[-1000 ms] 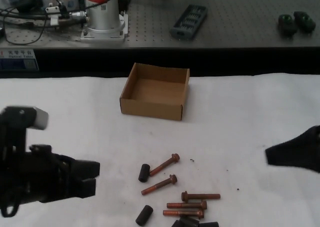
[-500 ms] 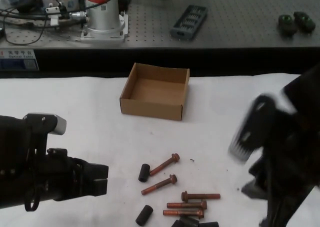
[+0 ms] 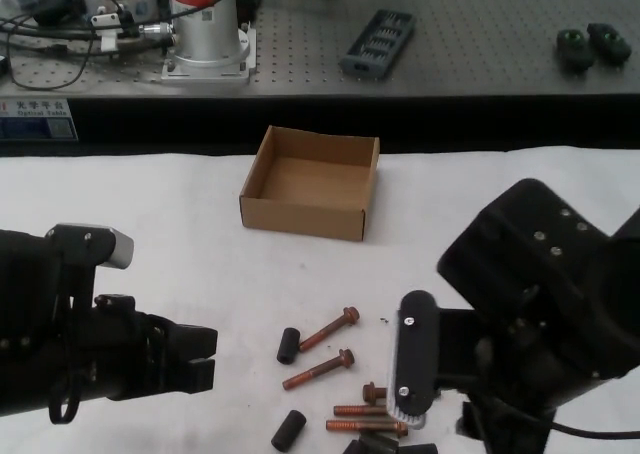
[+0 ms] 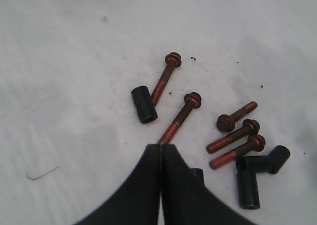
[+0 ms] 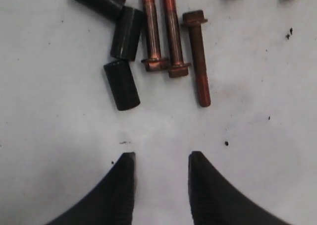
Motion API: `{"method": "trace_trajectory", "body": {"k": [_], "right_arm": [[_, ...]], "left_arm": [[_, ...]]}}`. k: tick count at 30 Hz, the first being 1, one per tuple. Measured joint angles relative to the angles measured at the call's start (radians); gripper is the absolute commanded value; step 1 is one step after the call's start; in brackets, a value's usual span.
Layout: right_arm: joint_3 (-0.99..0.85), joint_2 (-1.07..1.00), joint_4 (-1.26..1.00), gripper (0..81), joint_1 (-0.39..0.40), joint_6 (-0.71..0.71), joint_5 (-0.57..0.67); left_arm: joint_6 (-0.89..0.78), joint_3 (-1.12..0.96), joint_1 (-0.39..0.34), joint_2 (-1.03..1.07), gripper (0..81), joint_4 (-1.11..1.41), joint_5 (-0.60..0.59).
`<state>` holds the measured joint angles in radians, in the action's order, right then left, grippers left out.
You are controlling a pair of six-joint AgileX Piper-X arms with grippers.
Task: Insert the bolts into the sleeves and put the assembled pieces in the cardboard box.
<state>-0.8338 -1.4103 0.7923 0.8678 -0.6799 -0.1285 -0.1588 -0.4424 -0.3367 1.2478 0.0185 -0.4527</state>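
On the white cloth (image 3: 150, 214), toward 12 o'clock in the high view, an open-topped cardboard box (image 3: 310, 182) is set, and its inner floor is seen bare. All bolts and sleeves are found outside it, lying on the cloth at the box's 6 o'clock, well apart from it.

Two copper-coloured bolts (image 3: 328, 330) are laid slanting nearest the box. One black sleeve (image 3: 288, 345) is noted just beside the threaded tip of the upper one. A lone sleeve (image 3: 288, 430) is noted at the group's 7 o'clock.

Three further bolts (image 5: 171, 31) are seen roughly parallel in the right wrist view. Three sleeves (image 5: 121, 84) are placed just beside them, two of them touching.

The left gripper (image 3: 198, 359) is held at the group's 9 o'clock, fingers pressed together and empty. The right gripper (image 5: 161, 185) is poised over the cloth near the parallel bolts, fingers spread and empty.
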Motion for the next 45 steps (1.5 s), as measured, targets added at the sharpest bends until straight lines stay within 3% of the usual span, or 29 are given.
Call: {"method": "trace_trajectory", "body": {"k": [16,35,45], "right_arm": [[-0.004,-0.145,-0.037,27.4,0.062,-0.042,0.058],[-0.004,-0.214,-0.112,27.4,0.064,-0.076,0.017],[-0.004,-0.214,-0.121,27.4,0.064,-0.076,0.072]], "left_arm": [[0.02,0.0,0.0,0.0,0.6,0.0,0.0],[0.02,0.0,0.0,0.0,0.6,0.0,0.0],[0.02,0.0,0.0,0.0,0.6,0.0,0.0]]}}
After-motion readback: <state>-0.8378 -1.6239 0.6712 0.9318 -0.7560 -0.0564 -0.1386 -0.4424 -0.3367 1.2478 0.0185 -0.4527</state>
